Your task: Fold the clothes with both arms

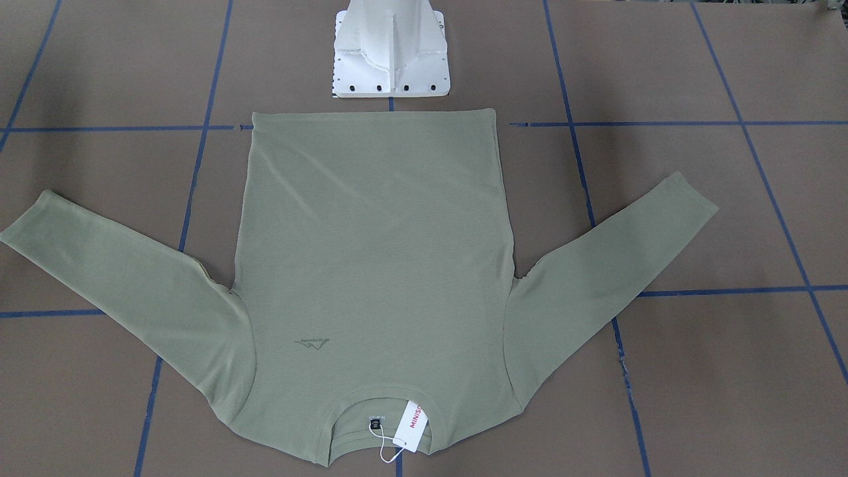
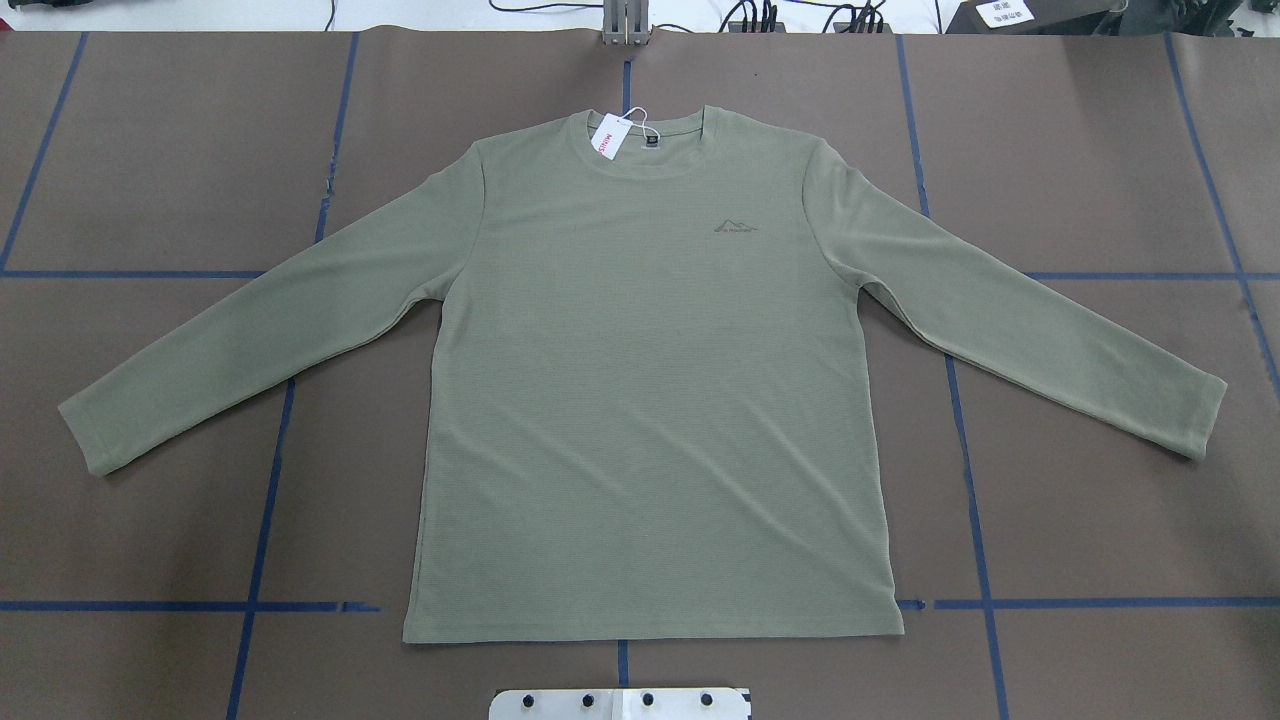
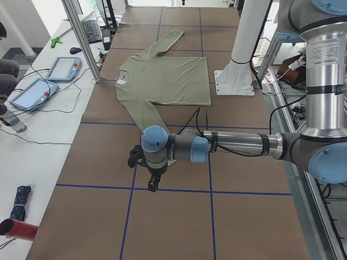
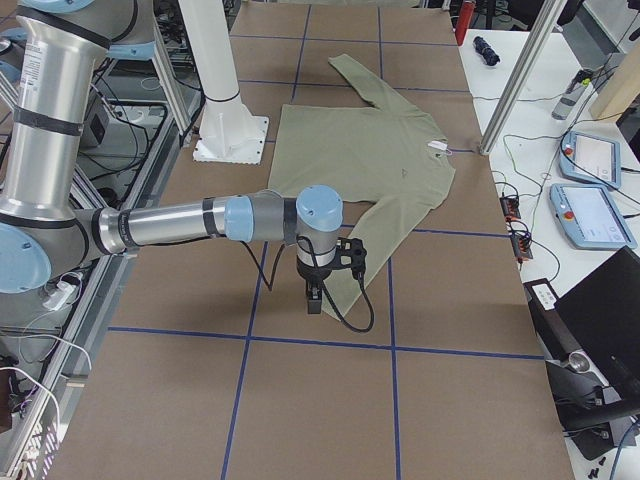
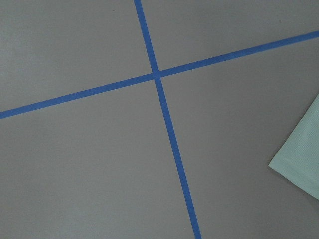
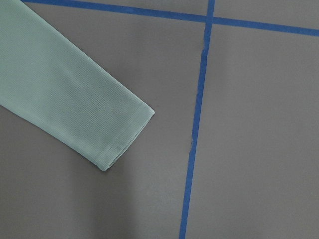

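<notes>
Exterior left view shows the left end effector pointing down at the counter near the end of the closer sleeve. I cannot tell from this side view whether its jaws are open or closed. The left arm behind it stretches out level from the robot. Its wrist camera sees a crossing of blue tape lines and a corner of the cuff at 4 o'clock.

In the exterior right view, the right end effector also points down by the near sleeve's end, and its jaw state cannot be told either. The right arm lies level. Its wrist camera shows a cuff lying flat at 9 o'clock.

Seen from overhead, the olive-green shirt lies flat, face up and unfolded at the counter's middle. Its collar is at 12 o'clock and its hem at 6 o'clock. The sleeves spread toward 8 o'clock and 4 o'clock. A white hang tag sits at the collar, and the logo is at 1 o'clock on the chest. A white pedestal base stands just beyond the hem.
</notes>
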